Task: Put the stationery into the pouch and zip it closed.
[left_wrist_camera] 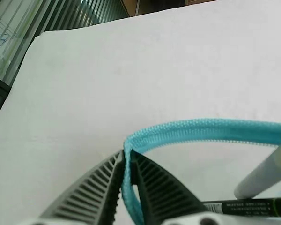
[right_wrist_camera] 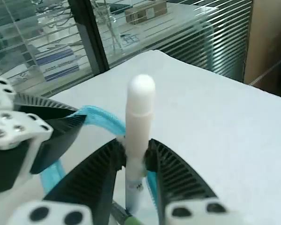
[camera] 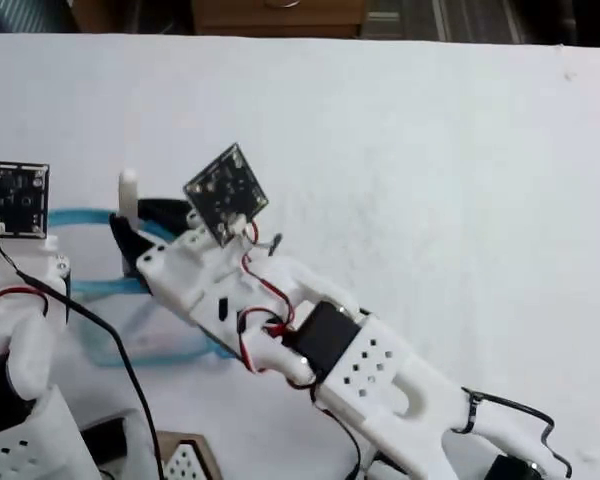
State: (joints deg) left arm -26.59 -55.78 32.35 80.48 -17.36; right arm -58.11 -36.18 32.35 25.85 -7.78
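R gripper [right_wrist_camera: 135, 152] is clamped on a white marker [right_wrist_camera: 140, 108], held upright at the mouth of the pouch [right_wrist_camera: 100, 117]. L gripper [left_wrist_camera: 126, 161] pinches the pouch's teal zip rim, lifting it off the white table [left_wrist_camera: 131, 70]. Pouch sits at far left in high view. 2nd pen [left_wrist_camera: 253, 205], black w/ green end, lies beside the marker's lower end.

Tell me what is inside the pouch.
Inside the pouch lies a dark pen with a green end. The white marker, upright in the right gripper, has its lower end inside. The right arm covers the rest.
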